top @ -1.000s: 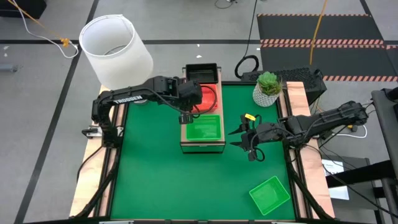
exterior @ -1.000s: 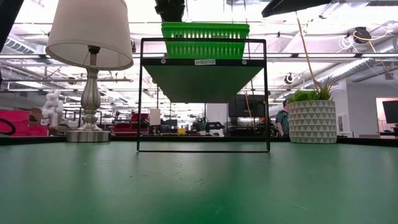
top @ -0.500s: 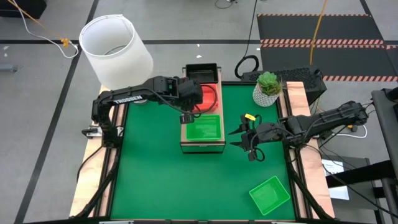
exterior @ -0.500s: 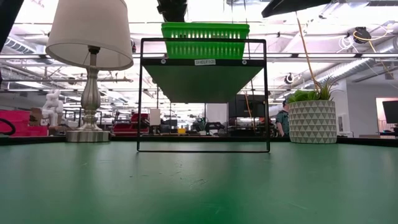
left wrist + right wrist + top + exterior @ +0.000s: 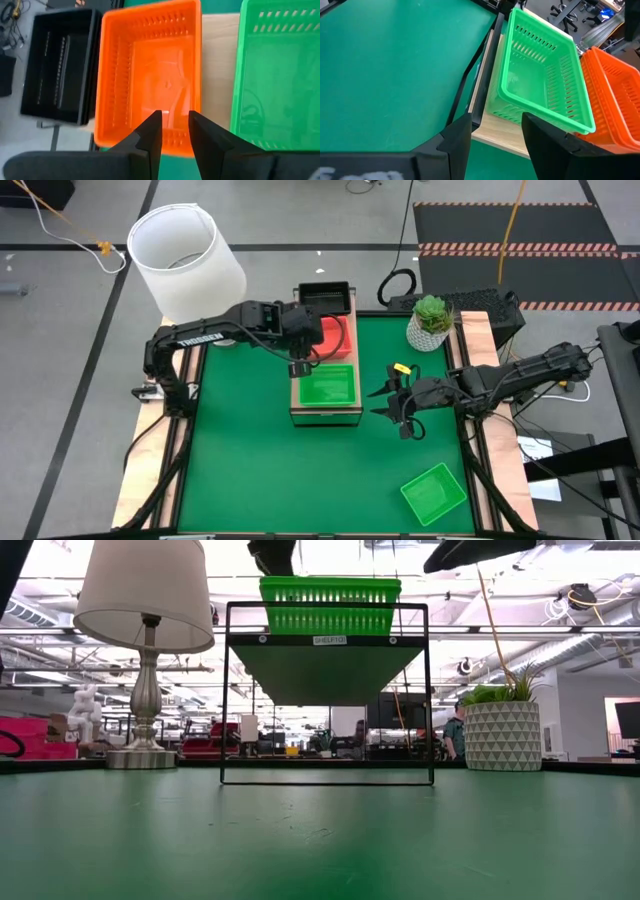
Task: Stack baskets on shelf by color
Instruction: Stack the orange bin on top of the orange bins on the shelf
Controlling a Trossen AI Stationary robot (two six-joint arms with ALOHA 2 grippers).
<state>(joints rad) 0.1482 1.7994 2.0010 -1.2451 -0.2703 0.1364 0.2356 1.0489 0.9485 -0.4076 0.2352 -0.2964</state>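
Left claw (image 5: pixel 299 366) open above the orange basket (image 5: pixel 333 336) at the shelf's (image 5: pixel 325 413) middle, having drawn back slightly since a second ago: placing looks done | black basket (image 5: pixel 325 295) at far end, green basket (image 5: pixel 328 385) at near end | right claw (image 5: pixel 404 408) open, idle beside shelf | one green basket (image 5: pixel 433 492) awaits at surface's near right corner

Shelf (image 5: pixel 326 416) on green table (image 5: pixel 260 470), black (image 5: pixel 325 295), orange (image 5: pixel 330 336), green baskets (image 5: pixel 328 385) aboard
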